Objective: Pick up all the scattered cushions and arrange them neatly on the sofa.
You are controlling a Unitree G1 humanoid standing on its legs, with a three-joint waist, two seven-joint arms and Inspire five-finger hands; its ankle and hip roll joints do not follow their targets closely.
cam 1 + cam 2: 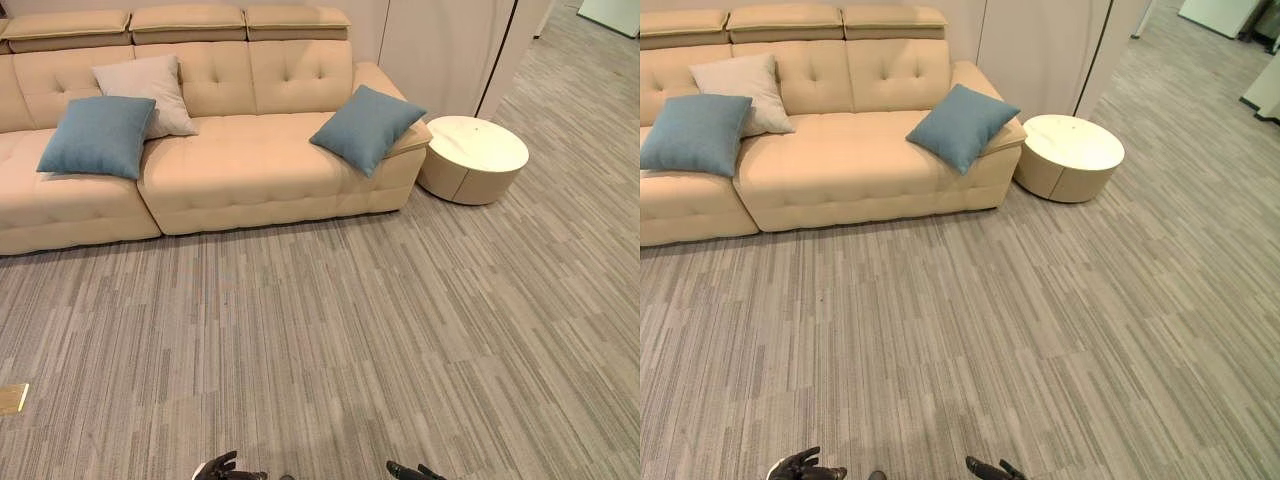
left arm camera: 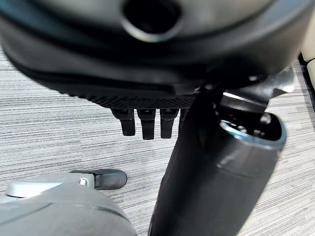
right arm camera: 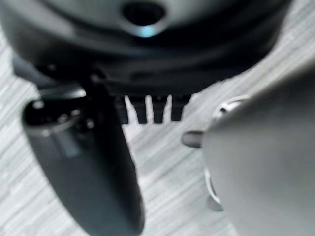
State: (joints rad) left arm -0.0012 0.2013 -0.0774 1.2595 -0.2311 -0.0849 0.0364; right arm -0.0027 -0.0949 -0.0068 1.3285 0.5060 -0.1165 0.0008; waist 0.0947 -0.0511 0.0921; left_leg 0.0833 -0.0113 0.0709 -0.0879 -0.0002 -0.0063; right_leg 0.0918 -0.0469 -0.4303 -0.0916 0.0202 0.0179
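A beige sofa (image 1: 240, 160) stands along the far wall. On it lie a blue cushion (image 1: 98, 135) at the left, a pale grey cushion (image 1: 145, 92) leaning on the backrest behind it, and a second blue cushion (image 1: 367, 127) propped against the right armrest. My left hand (image 1: 222, 468) and right hand (image 1: 412, 471) hang low at the near edge of the carpet, far from the sofa. Each is open with straight fingers (image 2: 147, 125) and holds nothing; the right hand's fingers (image 3: 147, 110) point down at the floor.
A round cream side table (image 1: 472, 157) stands right of the sofa. A white wall panel (image 1: 440, 45) rises behind it. A small tan object (image 1: 12, 398) lies on the striped grey carpet at the left edge. Wide carpet stretches between me and the sofa.
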